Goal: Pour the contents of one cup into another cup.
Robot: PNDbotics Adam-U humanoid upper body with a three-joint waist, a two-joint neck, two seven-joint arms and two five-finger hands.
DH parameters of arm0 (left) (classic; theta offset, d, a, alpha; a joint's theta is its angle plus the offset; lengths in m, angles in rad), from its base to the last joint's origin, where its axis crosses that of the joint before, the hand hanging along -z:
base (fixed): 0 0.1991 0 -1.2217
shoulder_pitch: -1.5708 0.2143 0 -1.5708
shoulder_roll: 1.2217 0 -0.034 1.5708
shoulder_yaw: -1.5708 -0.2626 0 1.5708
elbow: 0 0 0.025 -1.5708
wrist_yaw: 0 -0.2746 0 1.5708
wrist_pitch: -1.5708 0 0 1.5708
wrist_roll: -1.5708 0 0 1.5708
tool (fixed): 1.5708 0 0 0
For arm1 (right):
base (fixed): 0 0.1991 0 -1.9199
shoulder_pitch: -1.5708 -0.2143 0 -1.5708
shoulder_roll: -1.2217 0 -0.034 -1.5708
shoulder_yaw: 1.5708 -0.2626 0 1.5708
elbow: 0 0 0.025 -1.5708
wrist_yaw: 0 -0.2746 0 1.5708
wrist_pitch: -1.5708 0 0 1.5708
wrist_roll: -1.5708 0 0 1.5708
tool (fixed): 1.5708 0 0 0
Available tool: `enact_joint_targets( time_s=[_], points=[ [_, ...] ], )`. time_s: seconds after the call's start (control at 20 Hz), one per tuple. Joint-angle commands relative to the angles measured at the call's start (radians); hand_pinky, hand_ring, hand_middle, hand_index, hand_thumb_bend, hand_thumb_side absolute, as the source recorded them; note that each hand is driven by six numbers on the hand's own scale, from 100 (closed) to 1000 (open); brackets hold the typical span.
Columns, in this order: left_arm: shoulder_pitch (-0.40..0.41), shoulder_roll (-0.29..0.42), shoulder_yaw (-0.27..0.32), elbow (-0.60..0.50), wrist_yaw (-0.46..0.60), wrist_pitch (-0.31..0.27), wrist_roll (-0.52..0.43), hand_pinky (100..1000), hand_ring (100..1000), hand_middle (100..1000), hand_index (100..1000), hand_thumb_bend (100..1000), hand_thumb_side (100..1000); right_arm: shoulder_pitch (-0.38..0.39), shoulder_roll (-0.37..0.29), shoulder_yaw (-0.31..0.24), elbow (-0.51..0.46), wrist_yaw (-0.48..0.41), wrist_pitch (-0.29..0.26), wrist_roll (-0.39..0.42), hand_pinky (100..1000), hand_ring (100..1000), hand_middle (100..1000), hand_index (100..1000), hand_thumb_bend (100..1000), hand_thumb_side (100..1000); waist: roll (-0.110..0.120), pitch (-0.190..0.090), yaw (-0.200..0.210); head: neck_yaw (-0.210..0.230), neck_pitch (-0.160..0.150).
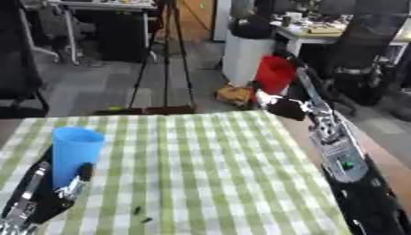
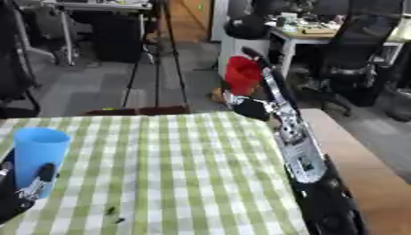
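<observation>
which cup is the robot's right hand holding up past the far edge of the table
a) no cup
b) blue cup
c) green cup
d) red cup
d: the right hand is curled round the red cup, raised beyond the table's far edge, while the blue cup sits in the left hand.

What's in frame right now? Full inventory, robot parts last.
Blue cup: 1, blue, upright at the table's left side, held in the left hand.
Red cup: 1, red, raised beyond the table's far right corner, at the right hand.
Tablecloth: 1, green and white check, covering the table.
Dark specks: 2, dark, on the cloth near the front edge, too small to identify.
Tripod: 1, black, on the floor behind the table.
Office chairs: 2, black, background left and right.
Left hand: 1, black and silver, lower left, curled round the blue cup.
Right hand: 1, black and silver, curled round the red cup.
</observation>
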Motion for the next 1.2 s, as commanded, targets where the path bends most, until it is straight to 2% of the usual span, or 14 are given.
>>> enact_joint_targets(
  time_s=[0.05,0.35,0.6,0.8,0.95,1.0,1.2],
  points=[
    [-0.014,0.020,0.013,-0.017,-0.011,0.000,0.008,343,455,481,711,100,490,-0.009,-0.017,-0.013,0.039,-0.019,0.004,0.011,567,100,100,972,100,212,0.006,-0.009,0.000,0.002,-0.006],
    [-0.011,0.023,0.019,-0.007,-0.027,0.000,0.015,356,463,490,713,100,498,-0.001,-0.021,-0.001,0.157,0.014,-0.029,0.044,572,100,100,974,100,240,0.006,-0.008,0.004,-0.001,-0.005],
    [-0.011,0.023,0.022,-0.007,-0.031,-0.002,0.022,365,468,493,713,100,502,-0.018,-0.035,0.039,0.293,0.093,-0.091,0.078,578,100,100,976,100,290,0.008,-0.007,0.010,-0.006,-0.007],
    [-0.014,0.023,0.026,-0.010,-0.032,-0.003,0.031,381,478,504,719,100,498,-0.037,-0.034,0.054,0.382,0.157,-0.143,0.068,593,100,100,983,100,347,0.012,-0.004,0.013,-0.011,-0.010],
    [-0.016,0.022,0.031,-0.011,-0.041,-0.001,0.048,401,489,514,726,100,501,-0.042,-0.030,0.061,0.407,0.190,-0.169,0.055,610,100,146,992,100,369,0.013,-0.003,0.013,-0.016,-0.011],
    [-0.017,0.021,0.032,-0.010,-0.046,-0.001,0.055,411,493,518,729,100,507,-0.043,-0.028,0.064,0.410,0.200,-0.176,0.052,623,108,192,998,100,382,0.013,-0.003,0.013,-0.017,-0.011],
    [-0.022,0.018,0.032,-0.006,-0.066,0.001,0.078,442,510,535,733,100,508,-0.038,-0.022,0.078,0.414,0.249,-0.203,0.054,674,200,310,1000,100,439,0.013,-0.002,0.011,-0.019,-0.010]
  ],
)
